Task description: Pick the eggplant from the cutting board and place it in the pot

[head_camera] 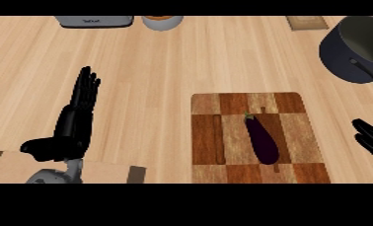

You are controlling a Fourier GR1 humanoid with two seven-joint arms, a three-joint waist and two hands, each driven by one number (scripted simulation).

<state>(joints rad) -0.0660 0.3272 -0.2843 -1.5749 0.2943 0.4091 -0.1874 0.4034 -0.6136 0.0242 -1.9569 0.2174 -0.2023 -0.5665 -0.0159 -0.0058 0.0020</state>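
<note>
Eggplant (261, 139) lies untouched on the cutting board (207, 136). Right hand (363, 133) sits just off the board's right edge, on the same side as the pot (348, 50), so likely the picker; can't tell its state. Left hand (76, 116) rests at left over the surface (160, 72), fingers straight, holding nothing.

Left hand (73, 121) rests open at lower left, fingers straight, thumb splayed. Right hand (364, 132) barely shows at the right edge.
</note>
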